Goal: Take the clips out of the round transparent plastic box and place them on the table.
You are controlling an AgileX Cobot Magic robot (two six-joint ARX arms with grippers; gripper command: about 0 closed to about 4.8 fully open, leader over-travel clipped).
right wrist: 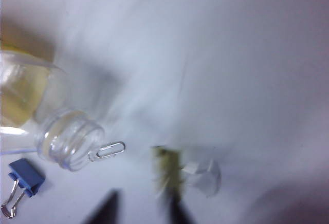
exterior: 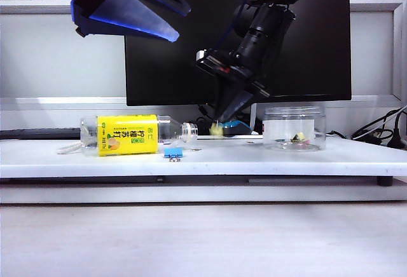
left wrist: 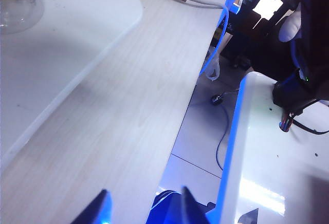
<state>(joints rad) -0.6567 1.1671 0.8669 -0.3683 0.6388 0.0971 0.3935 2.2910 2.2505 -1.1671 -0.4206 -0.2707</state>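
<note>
White table (exterior: 267, 156), both hands (left wrist: 141, 208) (right wrist: 141, 208) open

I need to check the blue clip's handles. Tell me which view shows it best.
The right wrist view: the blue clip lies close, handles visible, beside the bottle mouth. The exterior view shows it small, in front of the bottle. The left wrist view misses it.

The table (exterior: 267, 156) is white. The box (exterior: 294, 128) at right is clear, with a white label and yellow clips (exterior: 297, 138) inside. A blurred pale-yellow clip (exterior: 217, 129) shows under the black right gripper (exterior: 236, 107). The lying bottle (exterior: 130, 135) at left is clear with a yellow label bearing green marks. Near it lies a blue clip (exterior: 173, 153) with silver handles. The left gripper (exterior: 127, 16), high at left, is dark with blue-lit edges.
</note>
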